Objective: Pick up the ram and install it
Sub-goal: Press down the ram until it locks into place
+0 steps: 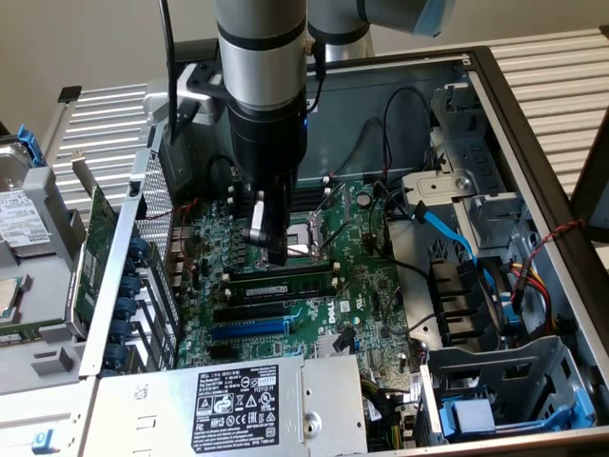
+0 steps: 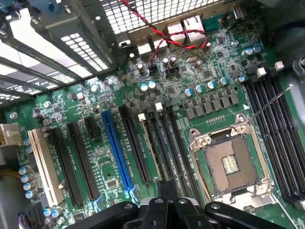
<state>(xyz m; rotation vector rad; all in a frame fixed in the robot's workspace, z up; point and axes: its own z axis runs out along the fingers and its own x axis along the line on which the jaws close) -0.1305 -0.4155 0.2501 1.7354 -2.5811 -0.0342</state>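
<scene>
Hovering over motherboard (image 1: 314,286) beside CPU socket (image 1: 306,249), gripper (image 1: 269,249) with fingers together, ram (image 1: 281,285) seated in slot just below.

A plain tan wall (image 1: 86,43) is at the back. The table (image 1: 561,67) has white slats. Soft light falls here.

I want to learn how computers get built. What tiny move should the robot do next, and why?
Probably ease the shut tool straight down onto the ram. The ram stands in a slot beside the empty processor socket, and the tool sits just above it. I cannot tell whether the slot's end clips have latched, so a gentle press seems sensible.
</scene>
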